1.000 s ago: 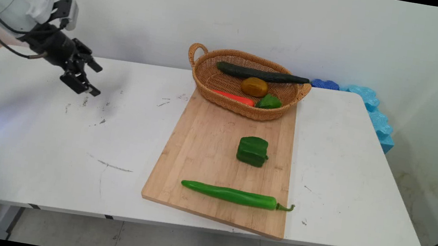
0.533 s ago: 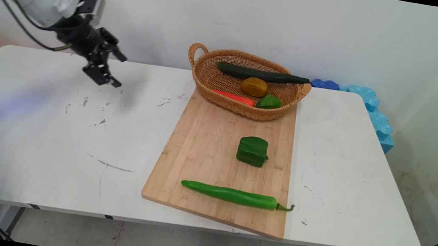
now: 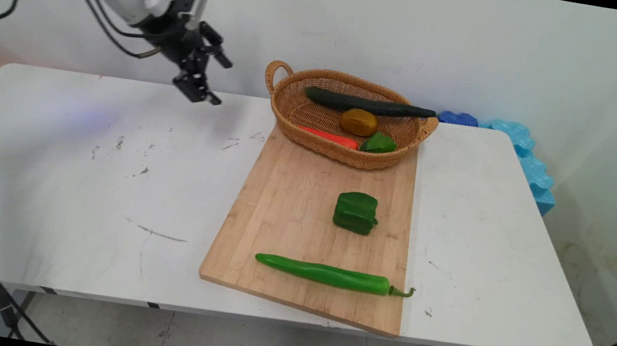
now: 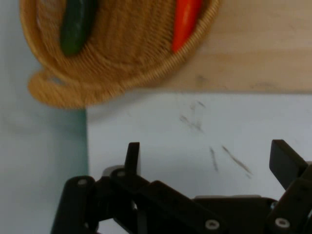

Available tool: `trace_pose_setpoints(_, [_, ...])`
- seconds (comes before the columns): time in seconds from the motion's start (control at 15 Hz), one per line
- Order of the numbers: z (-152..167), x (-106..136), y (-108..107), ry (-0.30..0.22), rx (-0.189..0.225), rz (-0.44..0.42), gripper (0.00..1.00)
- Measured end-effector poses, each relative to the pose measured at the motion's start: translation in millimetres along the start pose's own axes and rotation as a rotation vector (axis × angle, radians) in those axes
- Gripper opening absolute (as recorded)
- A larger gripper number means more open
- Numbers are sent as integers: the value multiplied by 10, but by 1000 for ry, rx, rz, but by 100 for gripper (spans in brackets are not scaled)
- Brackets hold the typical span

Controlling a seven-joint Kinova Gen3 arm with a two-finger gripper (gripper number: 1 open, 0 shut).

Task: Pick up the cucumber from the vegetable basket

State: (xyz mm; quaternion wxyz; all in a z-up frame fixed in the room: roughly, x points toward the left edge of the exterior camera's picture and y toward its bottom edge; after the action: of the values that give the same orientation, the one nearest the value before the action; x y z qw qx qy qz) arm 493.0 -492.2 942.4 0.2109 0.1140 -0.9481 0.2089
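Main view is showing the gripper (image 3: 215, 80) hanging above the table's (image 3: 72, 182) far left part, just left of the basket (image 3: 313, 137), its fingers spread wide and gripping nothing; the basket is sitting on the far end of the cutting board (image 3: 284, 218), which is also carrying a bell pepper (image 3: 356, 212) and a long chili (image 3: 324, 274). Hand view is showing the empty, wide-open gripper (image 4: 209, 158) looking over scuffed table (image 4: 161, 141) toward the basket (image 4: 122, 73), which is holding a cucumber (image 4: 75, 24) and a red chili.

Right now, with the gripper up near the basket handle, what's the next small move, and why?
Probably ease the gripper a little further toward the wicker basket. It hangs open and empty above bare table, short of the basket's handle, and nothing lies between them.
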Motion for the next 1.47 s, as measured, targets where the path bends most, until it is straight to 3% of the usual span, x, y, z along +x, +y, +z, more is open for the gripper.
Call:
trace_pose_setpoints(0.73, [954, 750, -653, 43, 55, 144, 100])
trace_pose_setpoints(1.47, [1882, 984, -961, 44, 64, 147, 100])
